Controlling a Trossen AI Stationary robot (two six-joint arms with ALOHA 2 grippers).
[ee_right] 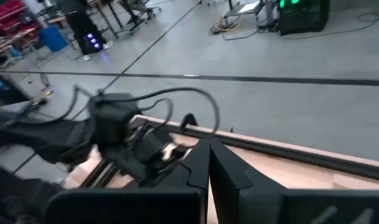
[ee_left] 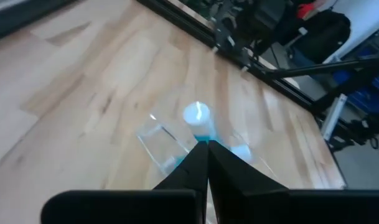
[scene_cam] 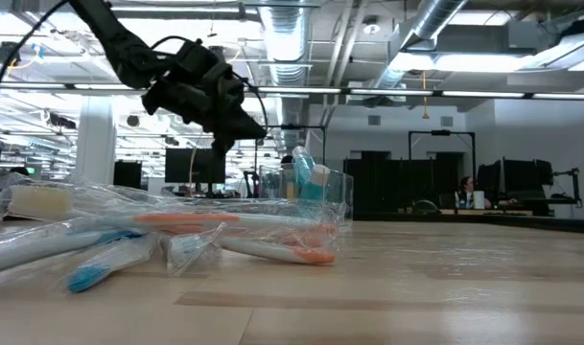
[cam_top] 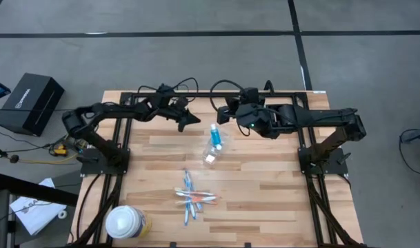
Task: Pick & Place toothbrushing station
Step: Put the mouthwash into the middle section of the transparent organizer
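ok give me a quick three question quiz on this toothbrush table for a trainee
1. True or false: the clear cup holds a blue tube.
2. The toothbrushes lie: A) inside the cup B) loose on the table C) in a gripper.
3. Fill in: both the left gripper and right gripper are ____, holding nothing.

Key: 1 true; 2 B; 3 shut.
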